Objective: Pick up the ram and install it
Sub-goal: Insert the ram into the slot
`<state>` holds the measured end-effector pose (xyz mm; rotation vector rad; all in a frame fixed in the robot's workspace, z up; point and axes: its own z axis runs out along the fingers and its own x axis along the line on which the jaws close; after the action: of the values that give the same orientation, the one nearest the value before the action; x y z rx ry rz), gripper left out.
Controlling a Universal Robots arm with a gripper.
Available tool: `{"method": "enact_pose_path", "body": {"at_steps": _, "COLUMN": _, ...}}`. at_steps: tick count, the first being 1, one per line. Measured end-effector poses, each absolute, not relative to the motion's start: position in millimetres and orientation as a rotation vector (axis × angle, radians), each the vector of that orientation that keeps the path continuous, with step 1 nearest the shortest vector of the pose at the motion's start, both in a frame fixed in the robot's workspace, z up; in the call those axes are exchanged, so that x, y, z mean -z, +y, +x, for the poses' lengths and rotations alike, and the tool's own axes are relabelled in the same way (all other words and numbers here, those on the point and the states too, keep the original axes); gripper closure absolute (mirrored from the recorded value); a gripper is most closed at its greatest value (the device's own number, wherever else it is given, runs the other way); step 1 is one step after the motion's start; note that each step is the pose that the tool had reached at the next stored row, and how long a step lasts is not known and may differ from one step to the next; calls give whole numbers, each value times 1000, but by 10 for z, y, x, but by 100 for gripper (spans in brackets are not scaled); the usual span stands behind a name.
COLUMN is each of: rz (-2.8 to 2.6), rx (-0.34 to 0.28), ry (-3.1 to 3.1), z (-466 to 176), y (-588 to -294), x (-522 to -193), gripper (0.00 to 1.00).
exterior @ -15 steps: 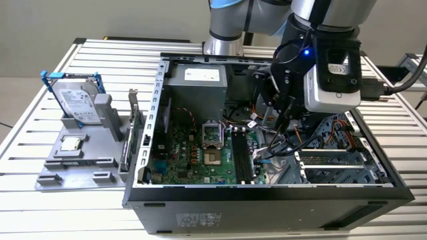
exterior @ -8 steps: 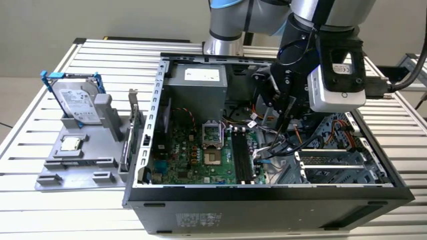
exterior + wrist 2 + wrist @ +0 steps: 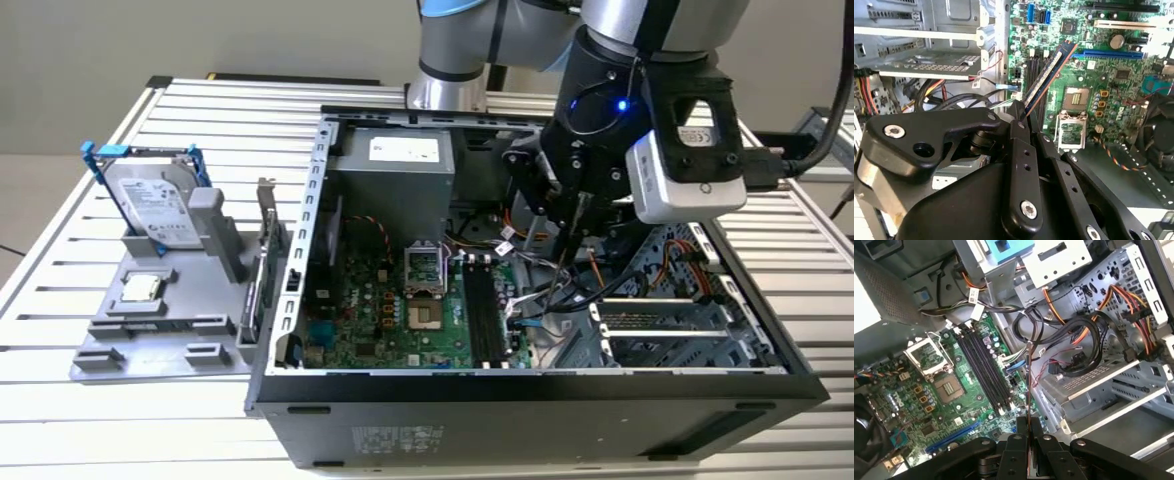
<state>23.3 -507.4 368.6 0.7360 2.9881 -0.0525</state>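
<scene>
Ram (image 3: 1050, 74) sits pinched between the jaws, which are closed narrow around the middle of it, so the bluish-green stick with its dark chips juts out from them over the open computer case (image 3: 534, 395). In the first wrist view the ram (image 3: 1027, 390) shows edge-on as a thin line. It hangs just beside the black memory slots (image 3: 985, 371), on the side toward a thick tangle of black, orange and red cables (image 3: 1076, 342). It is in none of the slots, and whether its lower end touches a cable I cannot tell. In the exterior view the arm (image 3: 627, 110) reaches down into the case from the far side, over the green motherboard (image 3: 380, 315). The slots (image 3: 483, 315) lie just to the exterior view's left of it, and the cables (image 3: 567, 290) crowd directly under it. A square processor socket (image 3: 422, 268) lies on the exterior view's left of the slots. A grey power supply (image 3: 400, 160) stands at the far end of the case, and a metal drive cage (image 3: 667, 320) takes up the exterior view's right side. Well apart on the desk (image 3: 54, 300), at the exterior view's left, a grey holder (image 3: 160, 345) carries an upright silver hard drive (image 3: 154, 205) with blue brackets and a small square chip (image 3: 143, 288).
</scene>
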Motion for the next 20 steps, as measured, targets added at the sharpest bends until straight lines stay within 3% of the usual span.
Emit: {"method": "enact_pose_path", "body": {"at_steps": 20, "rz": 307, "rx": 61, "ry": 3054, "z": 232, "y": -5071, "x": -3686, "gripper": 100}}
